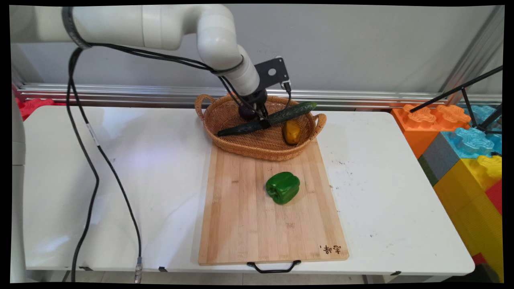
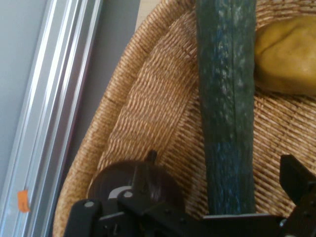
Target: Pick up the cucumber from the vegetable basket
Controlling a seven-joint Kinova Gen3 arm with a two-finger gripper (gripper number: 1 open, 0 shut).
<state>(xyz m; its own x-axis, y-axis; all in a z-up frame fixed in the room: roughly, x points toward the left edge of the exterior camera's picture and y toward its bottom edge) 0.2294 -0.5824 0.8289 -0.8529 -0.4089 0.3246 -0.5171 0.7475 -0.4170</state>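
My black gripper [image 1: 263, 119] reaches down into the wicker basket [image 1: 225, 146] at the back of the table. It stands open astride a long dark green cucumber [image 1: 277, 117], which lies slanted across the basket with its right end up on the rim. In the hand view the cucumber [image 2: 227, 98] runs up between the fingers, and the right finger [image 2: 296, 180] stays clear of its side. A dark purple round fruit [image 2: 131, 182] sits just left of the gripper [image 2: 224, 175], and a yellow-brown fruit [image 2: 289, 54] lies on the cucumber's other side.
A wooden cutting board [image 1: 241, 224] lies in front of the basket with a green bell pepper [image 1: 283, 187] on it. Large coloured toy blocks [image 1: 461, 152] stand off the table's right end. Black cables [image 1: 88, 132] hang over the table's left part.
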